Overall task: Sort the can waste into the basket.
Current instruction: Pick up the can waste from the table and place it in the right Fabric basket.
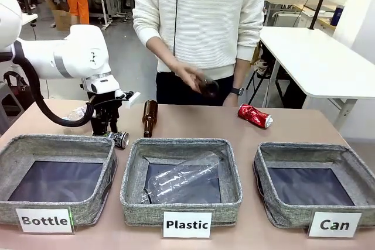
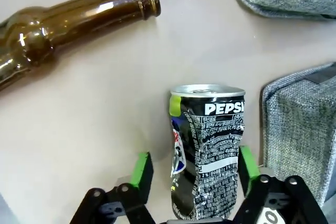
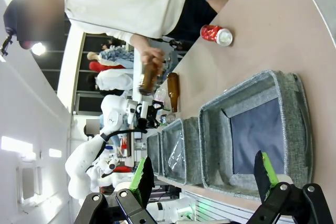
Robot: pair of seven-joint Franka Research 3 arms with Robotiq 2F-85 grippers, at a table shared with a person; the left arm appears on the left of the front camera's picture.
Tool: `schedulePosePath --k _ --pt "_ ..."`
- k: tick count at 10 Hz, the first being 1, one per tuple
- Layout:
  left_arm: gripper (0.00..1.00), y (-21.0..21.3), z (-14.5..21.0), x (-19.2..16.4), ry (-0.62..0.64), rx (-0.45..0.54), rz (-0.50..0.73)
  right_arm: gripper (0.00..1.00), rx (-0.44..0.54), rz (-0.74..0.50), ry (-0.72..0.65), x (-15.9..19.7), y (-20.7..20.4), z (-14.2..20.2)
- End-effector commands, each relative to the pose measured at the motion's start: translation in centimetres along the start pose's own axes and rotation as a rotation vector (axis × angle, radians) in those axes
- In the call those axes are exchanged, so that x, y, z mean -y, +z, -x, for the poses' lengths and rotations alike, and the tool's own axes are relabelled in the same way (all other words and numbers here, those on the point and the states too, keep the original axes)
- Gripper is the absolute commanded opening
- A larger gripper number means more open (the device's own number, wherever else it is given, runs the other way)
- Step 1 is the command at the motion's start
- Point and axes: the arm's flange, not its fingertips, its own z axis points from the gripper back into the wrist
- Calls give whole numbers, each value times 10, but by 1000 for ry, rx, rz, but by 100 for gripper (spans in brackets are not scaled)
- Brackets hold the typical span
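The left gripper (image 2: 195, 163) has its fingers apart, astride the black can (image 2: 210, 145), which lies on the table (image 2: 94, 108). One pad is just beside the can and the other stands clear. The right gripper (image 3: 202, 174) is spread wide and empty, facing the "Can" basket (image 3: 294, 93). The red can (image 1: 255, 115) lies beyond that basket.

Tan table (image 1: 205, 126): near edge carries a row of grey fabric baskets, the Bottle basket (image 1: 58, 142), Plastic basket (image 1: 176, 143) and Can basket (image 1: 316, 146). Behind them lie a brown glass bottle (image 1: 150, 118), neck toward the Plastic basket, and a black can (image 1: 120, 139) just beside the Bottle basket's far rim. A red can (image 1: 255, 115) lies well apart to the right.
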Motion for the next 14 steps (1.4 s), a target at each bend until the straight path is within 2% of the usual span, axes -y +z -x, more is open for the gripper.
schedulePosePath --k 1,3,4,5,6,9,11,12,14 --pt "0 1 0 0 14 -33 -3 100 14 -26 20 -1 0 -3" --pt "0 2 0 0 13 -45 -4 100 14 -26 20 -1 0 -3" --pt "13 2 0 0 13 -44 -7 100 14 -26 20 -1 0 -3" --pt "3 3 0 0 12 -44 -9 100 14 -26 20 -1 0 -3" --pt "0 4 0 0 10 -43 -12 100 14 -26 20 -1 0 -3" --pt "0 10 2 1 22 -29 -30 100 14 -26 20 -1 0 -3" --pt "0 39 10 6 67 10 -90 100 14 -26 20 -1 0 -3" --pt "31 67 19 12 85 30 -145 100 14 -26 20 -1 0 -3" --pt "31 113 52 39 84 37 -191 100 14 -26 20 -1 0 -3"
